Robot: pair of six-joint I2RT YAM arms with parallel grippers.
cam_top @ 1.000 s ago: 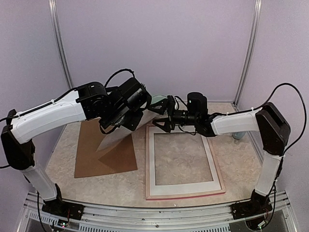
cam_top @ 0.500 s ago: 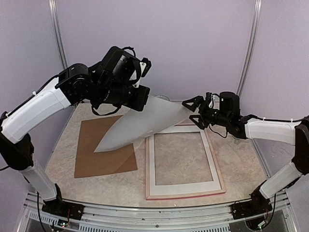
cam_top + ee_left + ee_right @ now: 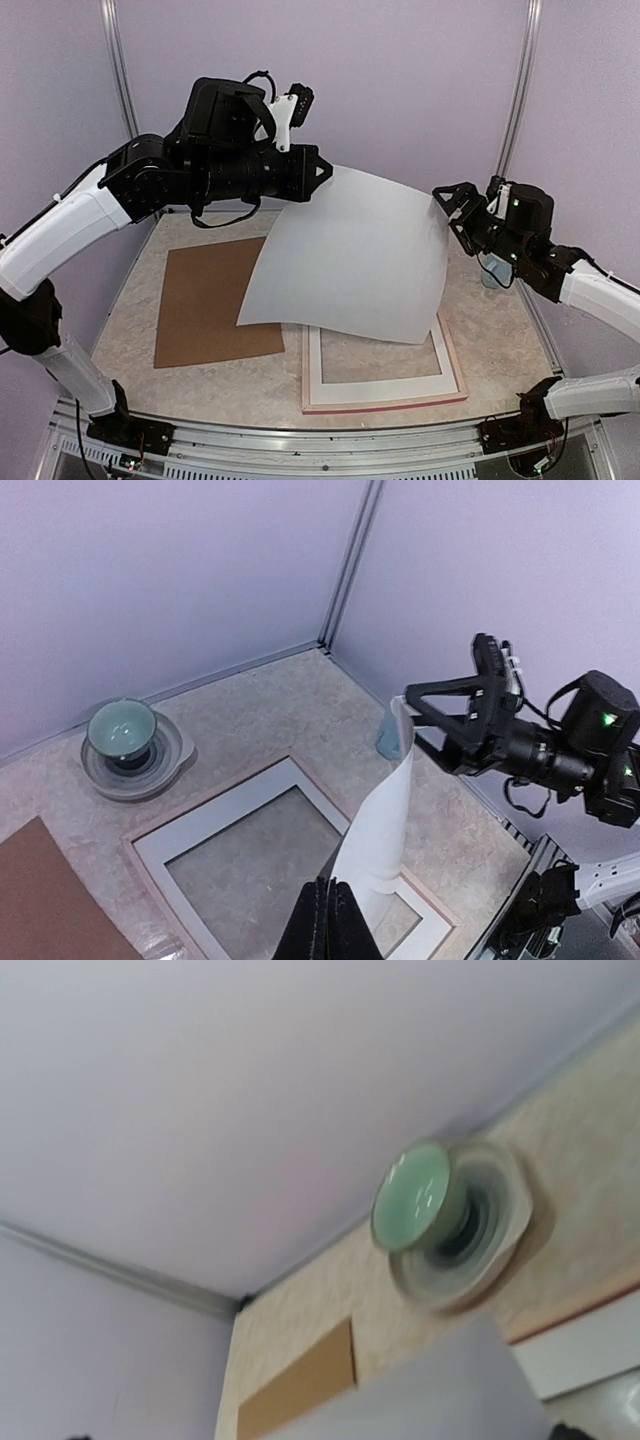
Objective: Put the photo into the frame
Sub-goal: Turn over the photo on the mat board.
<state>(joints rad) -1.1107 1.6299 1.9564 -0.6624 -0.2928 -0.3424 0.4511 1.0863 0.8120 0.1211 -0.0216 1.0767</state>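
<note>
Lifting the photo (image 3: 350, 260) clear: white back turned to the overhead camera, printed side hidden, bowed and sagging like limp paper. Hanging above the far half of the frame (image 3: 385, 404), well apart from it, over the near right part of the table (image 3: 500, 330). Pinched at the far left corner by the left gripper (image 3: 320, 172), clamped tight on the sheet. Flanked at the far right corner by the right gripper (image 3: 455, 208), spread wide apart; touching or just beside, cannot tell.

Judged mid-carry: raised, not yet laid in. Next, probably: opening the left gripper to let the sheet go, to lie askew across the brown board and the frame's left edge. Leaving the brown backing board (image 3: 210, 300) toward the near left.
</note>
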